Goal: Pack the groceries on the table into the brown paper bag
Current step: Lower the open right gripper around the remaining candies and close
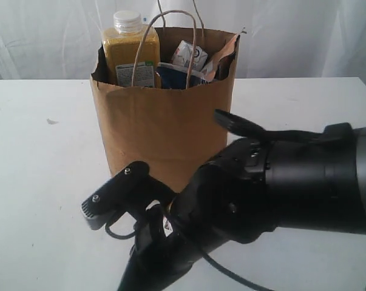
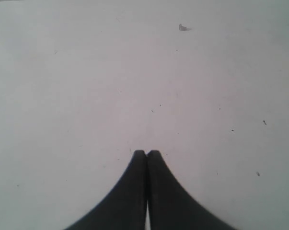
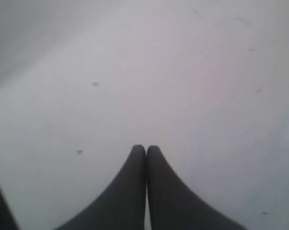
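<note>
Creased white curtain (image 1: 304, 36) across the back, faint vertical folds, soft diffuse light

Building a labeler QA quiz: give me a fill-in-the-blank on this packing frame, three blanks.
1. In the exterior view, the yellow-grain bottle sticks out of the brown paper bag on its ___ side.
2. The bottle's cap is ___.
3. The left pincer and right pincer are both ___, holding nothing.
Missing: left; white; shut.

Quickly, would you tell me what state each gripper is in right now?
Left gripper: closed, holding nothing.
Right gripper: closed, holding nothing.
</note>
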